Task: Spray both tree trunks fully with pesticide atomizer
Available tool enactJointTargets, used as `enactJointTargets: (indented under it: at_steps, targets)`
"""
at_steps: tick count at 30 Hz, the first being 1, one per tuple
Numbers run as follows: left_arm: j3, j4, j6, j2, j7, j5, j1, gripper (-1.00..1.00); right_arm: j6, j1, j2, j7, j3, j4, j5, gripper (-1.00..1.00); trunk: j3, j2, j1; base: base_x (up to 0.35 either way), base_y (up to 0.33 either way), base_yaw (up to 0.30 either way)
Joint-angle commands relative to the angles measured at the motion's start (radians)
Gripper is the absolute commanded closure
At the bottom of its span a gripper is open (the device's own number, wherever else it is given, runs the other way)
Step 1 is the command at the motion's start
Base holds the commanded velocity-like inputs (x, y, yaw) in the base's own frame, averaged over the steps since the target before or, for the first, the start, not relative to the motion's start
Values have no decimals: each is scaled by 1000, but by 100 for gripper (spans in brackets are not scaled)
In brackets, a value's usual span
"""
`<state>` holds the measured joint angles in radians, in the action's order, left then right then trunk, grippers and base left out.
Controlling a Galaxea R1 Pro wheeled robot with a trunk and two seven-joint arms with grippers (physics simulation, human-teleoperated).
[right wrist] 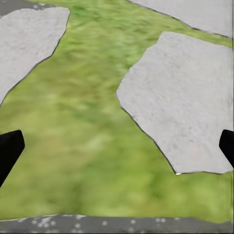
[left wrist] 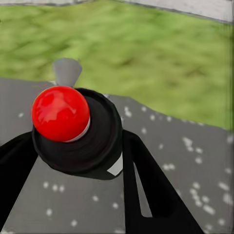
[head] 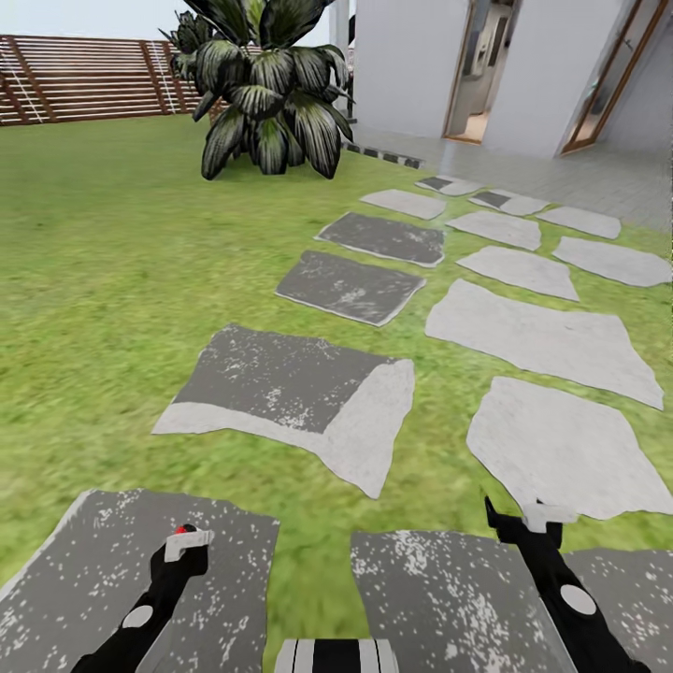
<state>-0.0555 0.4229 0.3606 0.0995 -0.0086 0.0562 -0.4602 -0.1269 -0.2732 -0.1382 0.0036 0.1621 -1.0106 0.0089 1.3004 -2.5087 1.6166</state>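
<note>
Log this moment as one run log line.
phase: transit | ground: lawn, stepping stones | ahead: palm-like plant, house | atomizer: in left claw | arms: low

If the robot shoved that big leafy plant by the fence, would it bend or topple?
The broad-leaved plant would likely flex: its long drooping leaves look floppy. Its low, wide clump on the lawn suggests it wouldn't tip easily. Its weight can't be judged.

lawn: blurry green grass (head: pixel 112 280) stretching ahead of both claws
stones: flat irregular light and dark grey paving stones (head: pixel 299 397) under and beyond the claws
fence: brown horizontal-slat wooden fence (head: pixel 84 79) far ahead
</note>
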Motion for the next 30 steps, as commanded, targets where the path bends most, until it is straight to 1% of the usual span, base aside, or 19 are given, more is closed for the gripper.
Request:
enactJointTargets:
  at_steps: [1,2,3,6,9,11,14,17,22,23,25,26,29,30]
  targets:
    - [0,0,0,1,-1,0,0,100,-17,14,-2,0,2,9,0,-100,-4,0,0,0,0,0]
    - [0,0,0,1,-1,0,0,100,-25,22,-2,1,2,12,0,-100,-8,1,-1,0,0,0]
    - [-1,-2,-3,5,-1,0,4,100,-68,99,-2,4,3,25,0,-100,-13,1,-1,0,0,0]
    - [-3,-1,-6,6,-1,0,20,100,-70,122,0,5,4,29,0,-100,-29,1,-3,0,0,0]
    - [-4,-2,-8,8,-1,0,30,100,-71,140,1,6,2,64,0,-100,-45,2,-4,0,0,0]
    - [-4,-2,-9,9,0,1,49,100,-72,146,3,6,2,92,0,-100,-55,3,-5,0,0,0]
    - [-5,-2,-9,10,1,0,59,100,-75,148,4,6,2,103,-1,-100,-67,3,-6,0,0,0]
    - [-7,-2,-9,10,1,0,64,100,-107,149,6,6,1,122,0,-100,-79,4,-8,0,0,0]
    - [-7,-2,-10,9,3,0,65,100,-119,149,10,4,0,135,0,-100,-99,5,-10,0,0,0]
    - [-8,-13,-9,11,6,0,66,100,-120,149,11,4,0,137,1,-100,-103,5,-10,0,0,0]
    - [-9,-32,-9,18,6,0,66,100,-120,149,11,5,0,137,3,-100,-111,6,-11,0,0,0]
    - [-10,-40,-9,26,7,1,66,100,-120,149,11,5,0,138,6,-100,-115,6,-12,0,0,0]
    - [-10,-47,-9,45,7,4,66,100,-120,149,11,6,0,138,14,-100,-130,7,-13,0,0,0]
    - [-10,-47,-9,47,7,5,66,100,-120,149,11,6,0,138,15,-100,-135,7,-13,0,0,0]
